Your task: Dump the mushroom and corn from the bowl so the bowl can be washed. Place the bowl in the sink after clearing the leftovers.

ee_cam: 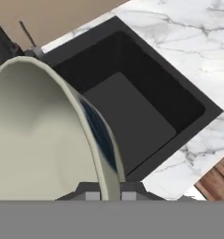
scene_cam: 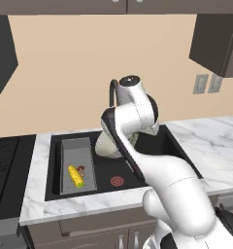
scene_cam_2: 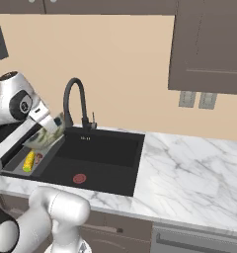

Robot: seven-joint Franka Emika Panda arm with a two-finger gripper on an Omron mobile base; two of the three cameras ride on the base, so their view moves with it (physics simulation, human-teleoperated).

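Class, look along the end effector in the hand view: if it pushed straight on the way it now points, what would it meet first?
Probably the dark floor of the sink. The end effector is shut on the rim of the tilted bowl, and beyond that rim the view runs into the black basin; depth is hard to judge.

The left base view looks forward and down from behind the arm's left onto the rectangular black sink (scene_cam: 152, 146) set in the white marbled counter (scene_cam: 215, 141). The right base view faces the same sink (scene_cam_2: 100, 153) and counter (scene_cam_2: 189, 168) from behind the arm's right, standing a little further back. The hand view sits very close on the tilted rim of the round grey-beige bowl (ee_cam: 44, 135), with the sink (ee_cam: 132, 112) beyond it.
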